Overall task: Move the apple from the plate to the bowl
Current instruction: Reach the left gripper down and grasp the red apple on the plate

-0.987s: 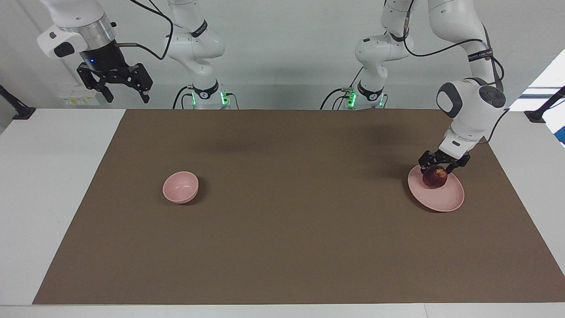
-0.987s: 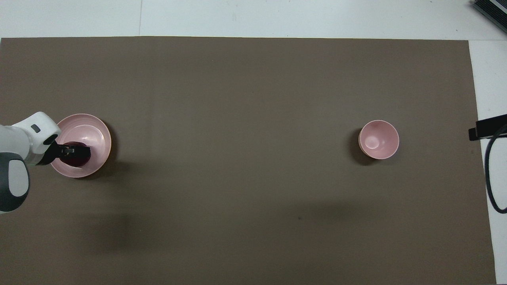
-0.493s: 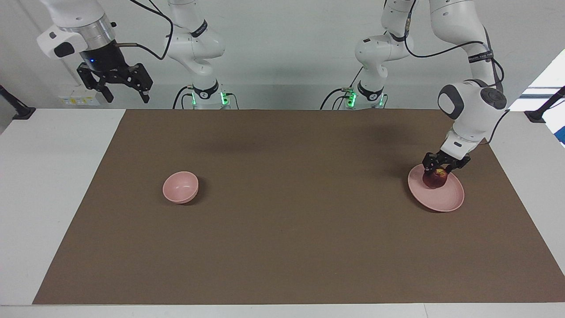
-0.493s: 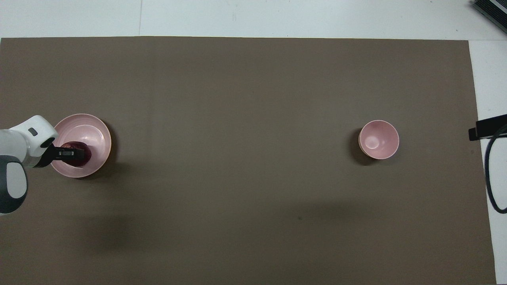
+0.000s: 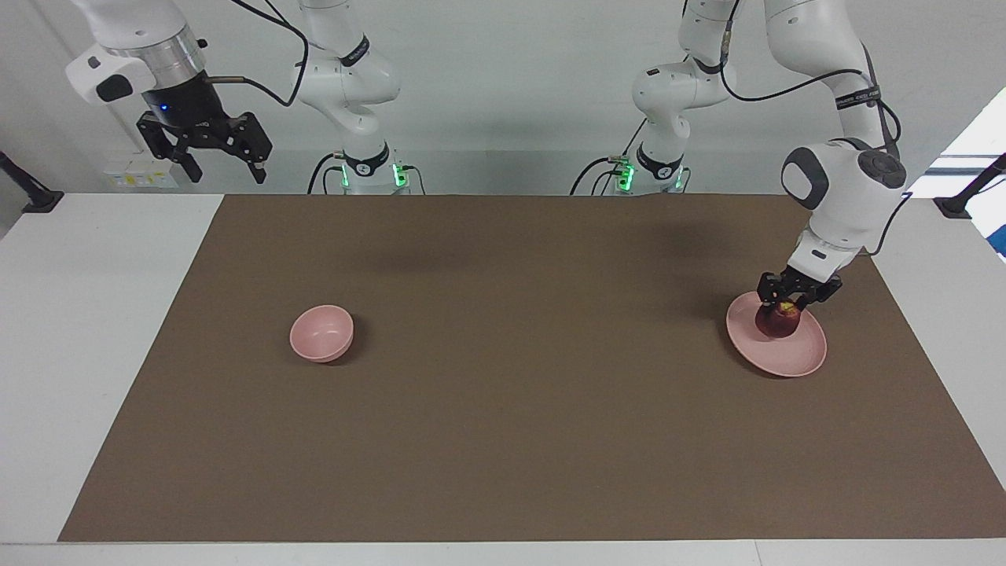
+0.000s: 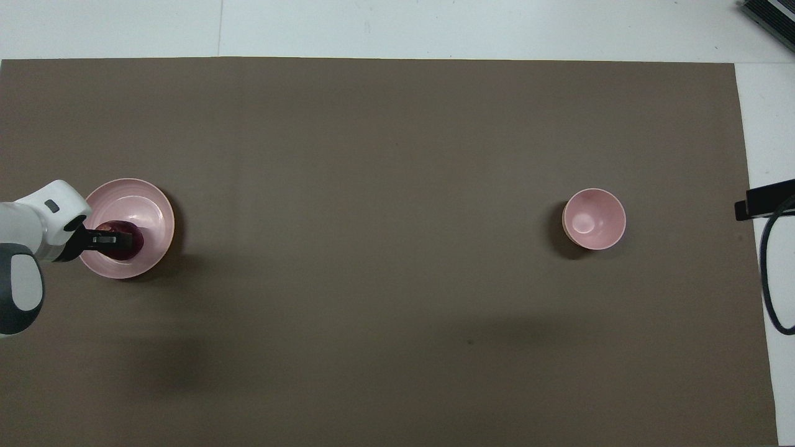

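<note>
The dark-red apple (image 5: pixel 780 322) sits on the wide pink plate (image 5: pixel 786 355) toward the left arm's end of the table. My left gripper (image 5: pixel 783 303) is down on the apple, its fingers closed against the apple's sides near the top. In the overhead view the left gripper (image 6: pixel 121 238) covers most of the apple (image 6: pixel 135 239) on the plate (image 6: pixel 152 205). The small deep pink bowl (image 5: pixel 321 333) stands empty toward the right arm's end, and it also shows in the overhead view (image 6: pixel 594 218). My right gripper (image 5: pixel 222 163) waits open, raised over the table's edge by its base.
A brown mat (image 5: pixel 503 393) covers most of the white table (image 5: pixel 94 314). A wide stretch of bare mat lies between plate and bowl. A black cable (image 6: pixel 770 279) loops at the right arm's end of the table.
My left gripper has stayed down at the apple and its fingers have drawn in around it. The apple has shifted slightly on the plate. The right arm has not moved.
</note>
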Motion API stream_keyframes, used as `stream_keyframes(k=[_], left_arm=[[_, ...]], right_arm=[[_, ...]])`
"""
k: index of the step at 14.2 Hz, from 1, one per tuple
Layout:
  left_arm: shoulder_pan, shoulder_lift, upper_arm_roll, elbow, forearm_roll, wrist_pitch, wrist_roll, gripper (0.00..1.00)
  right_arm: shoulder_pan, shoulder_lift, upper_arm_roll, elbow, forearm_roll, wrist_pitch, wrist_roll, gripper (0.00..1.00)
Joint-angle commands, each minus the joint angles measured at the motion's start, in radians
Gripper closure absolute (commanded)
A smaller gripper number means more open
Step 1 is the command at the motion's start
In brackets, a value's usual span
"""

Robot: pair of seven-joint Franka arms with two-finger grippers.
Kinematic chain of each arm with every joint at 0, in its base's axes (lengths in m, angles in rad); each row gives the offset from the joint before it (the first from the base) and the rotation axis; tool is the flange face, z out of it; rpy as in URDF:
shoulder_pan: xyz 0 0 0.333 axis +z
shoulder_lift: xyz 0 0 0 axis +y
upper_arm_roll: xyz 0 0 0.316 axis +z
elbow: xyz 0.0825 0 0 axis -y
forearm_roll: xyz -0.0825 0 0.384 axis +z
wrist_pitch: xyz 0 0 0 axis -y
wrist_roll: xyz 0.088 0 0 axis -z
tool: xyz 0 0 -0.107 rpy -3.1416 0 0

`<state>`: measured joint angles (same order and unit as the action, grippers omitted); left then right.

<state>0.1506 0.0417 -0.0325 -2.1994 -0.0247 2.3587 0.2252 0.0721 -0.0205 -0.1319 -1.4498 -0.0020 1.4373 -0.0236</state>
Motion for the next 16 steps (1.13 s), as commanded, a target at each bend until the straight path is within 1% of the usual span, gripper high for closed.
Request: stream_keyframes(k=[1, 2, 3, 5, 6, 7, 10, 12, 14, 16], left_arm=[[-0.052, -0.091, -0.001, 0.003, -0.075, -0.082, -0.004, 1.00], [-0.071, -0.107, -0.003, 0.018, -0.127, -0.122, -0.004, 1.00], [-0.106, -0.118, 0.000, 0.045, -0.168, -0.192, -0.010, 1.00], [-0.125, -0.141, -0.009, 0.088, -0.219, -0.312, -0.059, 1.00], [-0.143, -0.154, -0.021, 0.096, -0.275, -0.335, -0.075, 1.00], [-0.158, -0.163, -0.023, 0.102, -0.334, -0.354, -0.102, 1.00], [-0.184, -0.169, -0.030, 0.109, -0.502, -0.394, -0.127, 1.00], [-0.226, -0.169, -0.037, 0.109, -0.575, -0.391, -0.179, 1.00], [-0.249, -0.169, -0.037, 0.109, -0.699, -0.391, -0.194, 1.00], [-0.253, -0.169, -0.076, 0.110, -0.785, -0.377, -0.220, 1.00]], right_arm=[[-0.003, -0.035, 0.001, -0.064, 0.043, 0.015, 0.013, 0.00], [0.008, -0.042, 0.002, -0.092, 0.106, 0.041, 0.068, 0.00], [0.012, -0.041, 0.012, -0.101, 0.138, 0.082, 0.139, 0.00], [0.090, -0.030, 0.025, -0.125, 0.155, 0.149, 0.279, 0.00], [0.109, -0.032, 0.029, -0.132, 0.157, 0.161, 0.347, 0.00], [0.132, -0.032, 0.029, -0.132, 0.158, 0.163, 0.388, 0.00], [0.138, -0.030, 0.028, -0.159, 0.282, 0.172, 0.509, 0.00], [0.147, -0.015, 0.031, -0.181, 0.348, 0.227, 0.632, 0.00], [0.189, 0.008, 0.031, -0.188, 0.385, 0.274, 0.738, 0.00], [0.216, 0.036, 0.031, -0.188, 0.446, 0.313, 0.835, 0.00]])
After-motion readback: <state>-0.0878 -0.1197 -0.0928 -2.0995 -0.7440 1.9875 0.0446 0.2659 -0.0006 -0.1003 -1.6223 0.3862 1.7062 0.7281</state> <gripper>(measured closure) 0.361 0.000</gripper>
